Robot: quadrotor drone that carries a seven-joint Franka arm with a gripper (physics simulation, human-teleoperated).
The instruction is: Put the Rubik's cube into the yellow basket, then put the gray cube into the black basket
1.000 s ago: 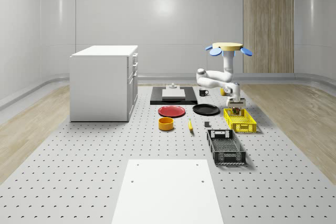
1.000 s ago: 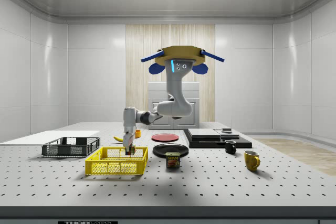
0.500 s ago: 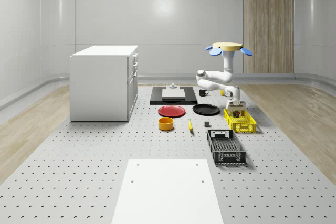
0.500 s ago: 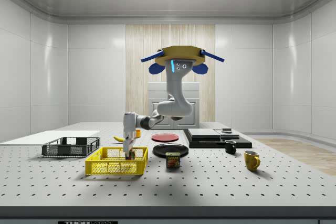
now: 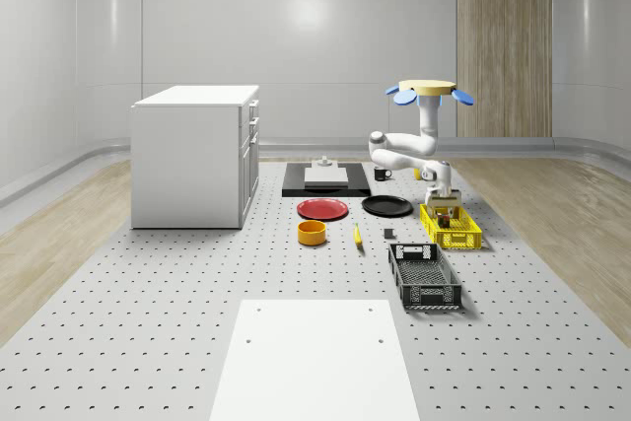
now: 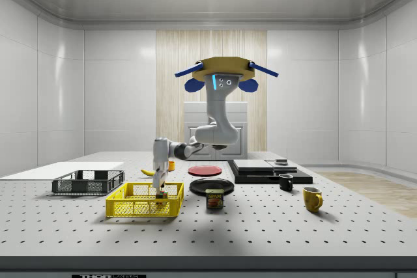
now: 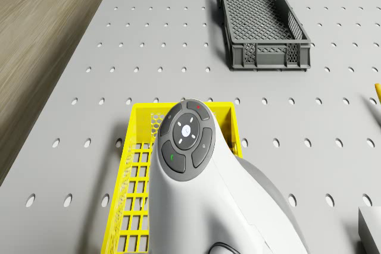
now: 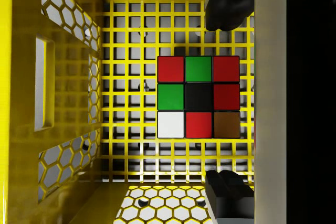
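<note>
I am watching the whole-scene view from its left: the white cabinet (image 5: pixel 195 155) is standing well apart from everything, then the red plate (image 5: pixel 323 209), the orange bowl (image 5: pixel 313 233) and the black plate (image 5: pixel 386 206) are lying on the table. The small gray cube (image 5: pixel 389 235) is sitting on the table between the bowl and the black basket (image 5: pixel 424 276). Further right, the drone (image 5: pixel 429 92) is hovering above the table beyond the yellow basket (image 5: pixel 451 228), and I am seeing its arm reaching down into that basket. Through the wrist view, the gripper (image 8: pixel 223 98) is standing wide open, one fingertip (image 8: pixel 226 6) on each side of the Rubik's cube (image 8: pixel 198 97), which is resting on the basket floor, with gaps between.
</note>
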